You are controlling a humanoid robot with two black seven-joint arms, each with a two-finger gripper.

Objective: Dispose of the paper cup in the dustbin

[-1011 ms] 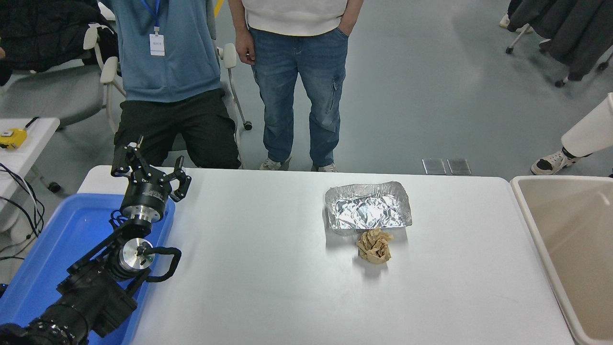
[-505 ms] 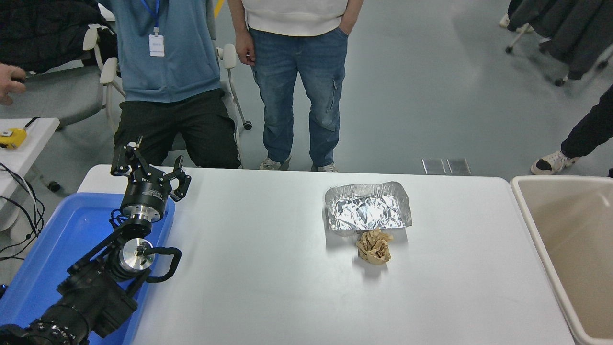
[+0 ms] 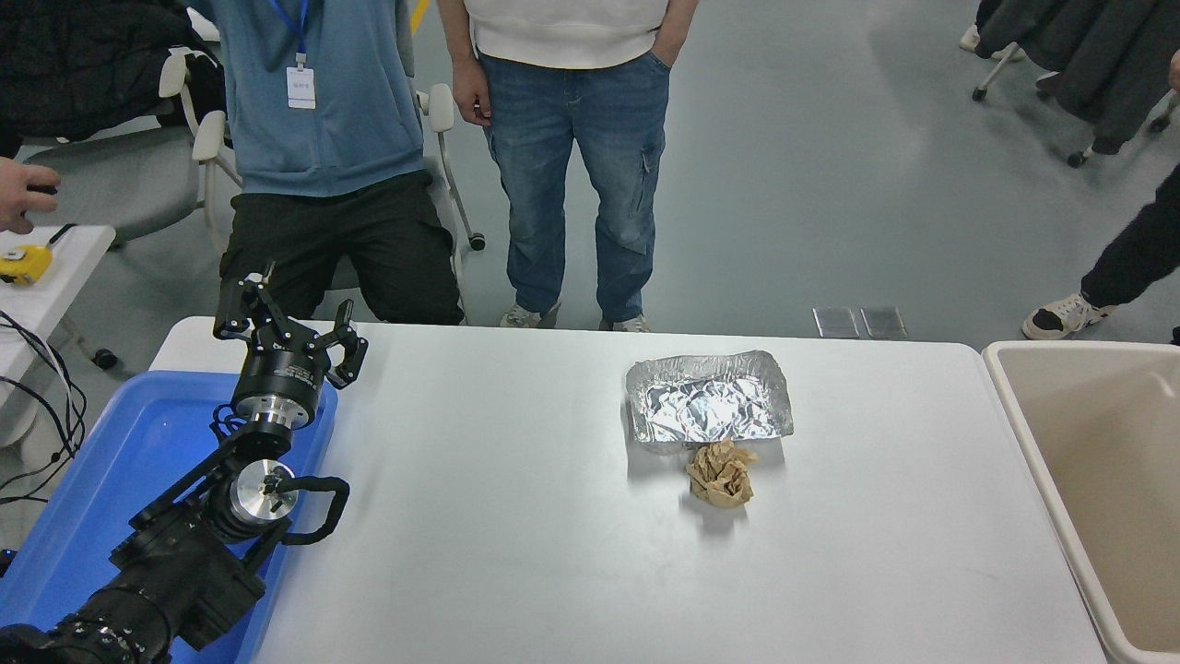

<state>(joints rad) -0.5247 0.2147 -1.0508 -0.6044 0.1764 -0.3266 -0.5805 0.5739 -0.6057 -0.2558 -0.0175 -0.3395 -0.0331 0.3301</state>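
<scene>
The paper cup is out of view. The beige dustbin (image 3: 1017, 407) stands at the table's right end, cut off by the picture's edge, and no cup shows in the visible part of its inside. My left gripper (image 3: 293, 318) is open and empty, parked at the lower left over the far corner of the blue tray (image 3: 101, 489). My right arm and gripper are out of view.
A silver foil tray (image 3: 708, 398) lies right of the table's middle, with a crumpled brown paper ball (image 3: 720, 474) touching its near edge. Two people stand at the far side. A person's hand (image 3: 20, 192) shows at the left edge above a side table.
A cream-white tapered shape at the right edge one second ago has gone from view, uncovering a dark trouser leg. A person's hand has come in at the left edge. My left arm has not moved.
</scene>
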